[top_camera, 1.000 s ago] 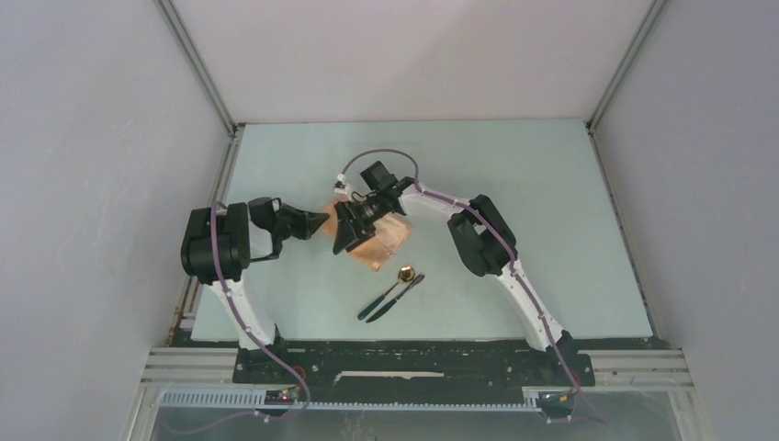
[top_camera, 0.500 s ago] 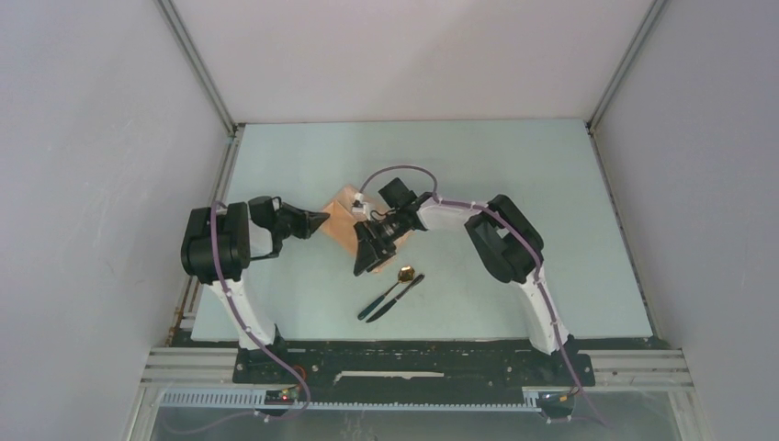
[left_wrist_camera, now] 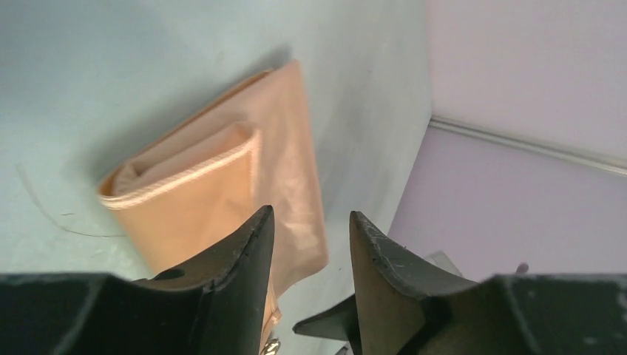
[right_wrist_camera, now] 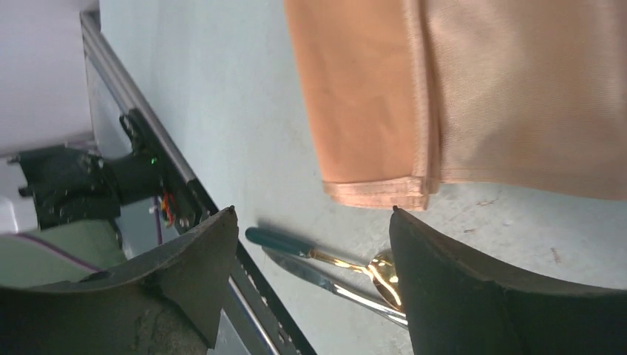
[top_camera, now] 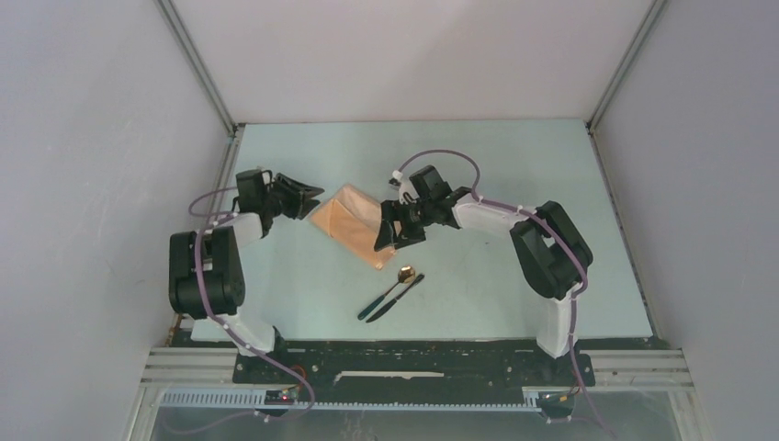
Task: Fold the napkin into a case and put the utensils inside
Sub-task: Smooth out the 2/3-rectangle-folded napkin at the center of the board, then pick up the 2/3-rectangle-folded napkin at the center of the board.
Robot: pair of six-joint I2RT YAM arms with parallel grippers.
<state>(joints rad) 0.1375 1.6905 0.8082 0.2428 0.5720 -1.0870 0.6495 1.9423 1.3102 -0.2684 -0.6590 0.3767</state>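
Lying flat near the middle of the table (top_camera: 514,165), the napkin (top_camera: 352,223) is partly folded into a narrow peach-tan packet, angled so that its near end points toward the utensils. In the left wrist view a hemmed band crosses one end and looks like the mouth of a pocket. The right wrist view shows two layers meeting along a stitched edge. From this I judge the case (left_wrist_camera: 222,185) to be only partly formed, though I cannot tell whether the pocket is open enough to take anything.

Nothing has gone inside yet. The spoon (top_camera: 395,285), with its gold bowl and dark handle, and the slim knife (top_camera: 397,296) lie side by side, touching or almost touching, just beyond the packet's near end and apart from the cloth.

The left gripper (top_camera: 315,194) hovers just beside the packet's left corner, its fingers parted with nothing between them. The right gripper (top_camera: 386,241) hangs over the packet's right edge, close to the spoon's bowl, spread wide and likewise empty.

What remains, by my reading, is to finish folding the napkin, then the second half of the task: picking up each utensil and sliding it into the pocket, probably with one arm steadying the cloth.
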